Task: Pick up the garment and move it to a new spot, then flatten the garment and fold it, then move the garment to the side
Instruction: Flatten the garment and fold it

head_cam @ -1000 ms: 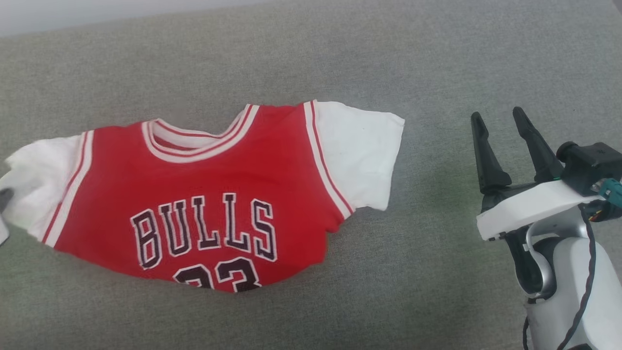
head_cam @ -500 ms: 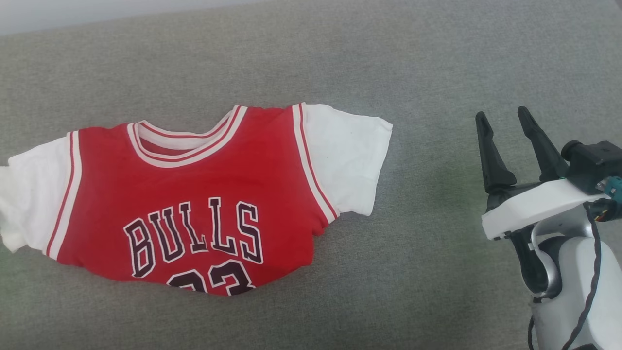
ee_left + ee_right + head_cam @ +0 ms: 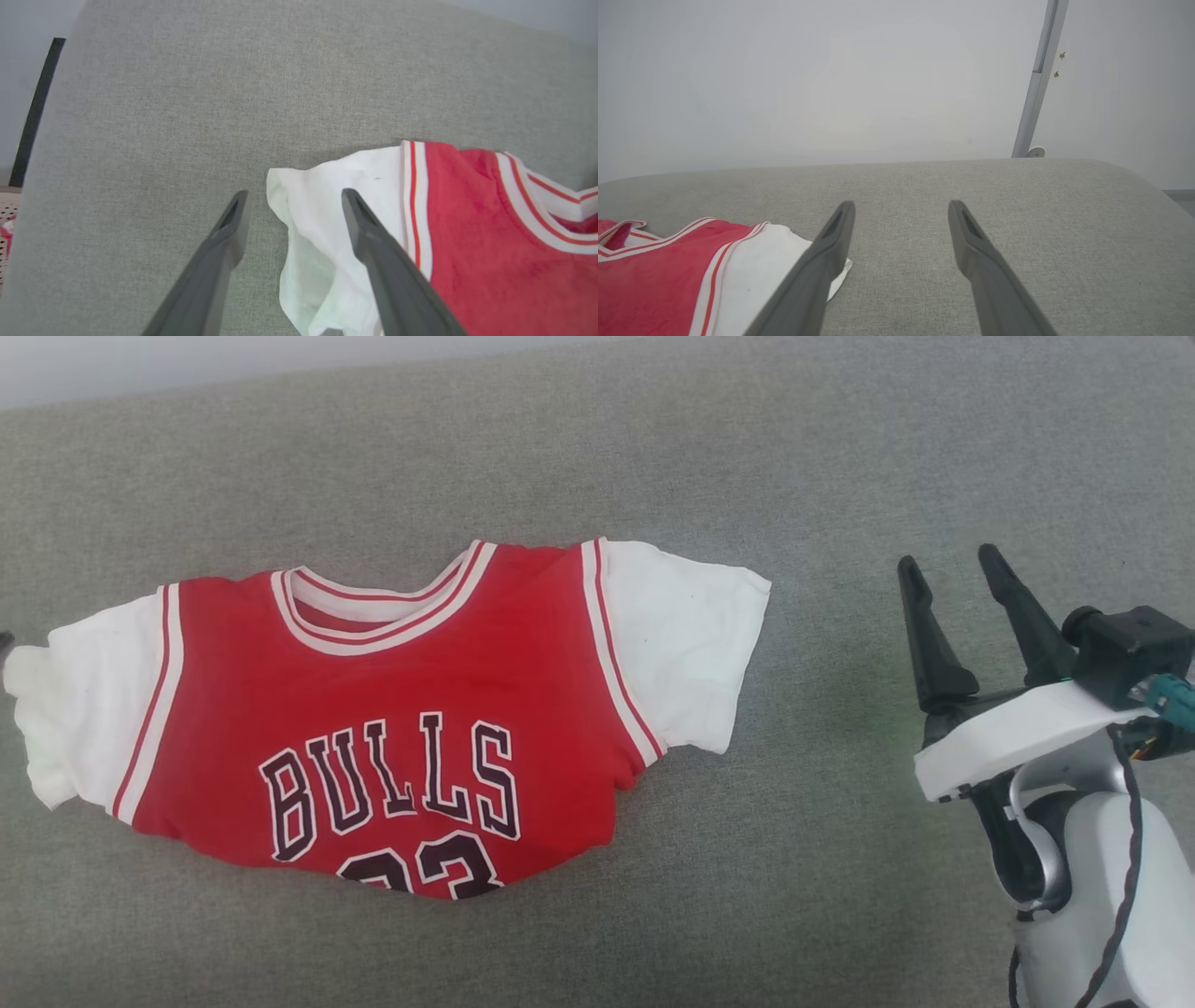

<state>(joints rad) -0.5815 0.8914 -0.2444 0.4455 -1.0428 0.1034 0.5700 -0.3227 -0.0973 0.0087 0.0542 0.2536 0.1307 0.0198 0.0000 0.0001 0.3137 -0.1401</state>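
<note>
The garment (image 3: 392, 681) lies front up on the grey cushioned surface (image 3: 794, 448), its "BULLS" lettering showing and its lower hem tucked under. My left gripper (image 3: 295, 195) hovers open over the garment's (image 3: 467, 233) crumpled white left sleeve (image 3: 327, 224), which lies loose beneath the spread fingers. One dark fingertip (image 3: 4, 644) shows at the head view's left edge. My right gripper (image 3: 946, 560) stands open to the right of the other white sleeve (image 3: 681, 644), apart from it. In the right wrist view this gripper (image 3: 901, 205) holds nothing, and the garment (image 3: 654, 270) sits at lower left.
The grey surface ends at a pale wall behind. A grey pole (image 3: 1036, 93) rises behind its far right corner. A dark strip (image 3: 35, 112) runs beside the surface's left edge. Bare fabric stretches right of the garment and in front of it.
My left gripper has opened and let go of the left sleeve, which now rests on the surface. The head view shifted slightly. The right arm has barely moved.
</note>
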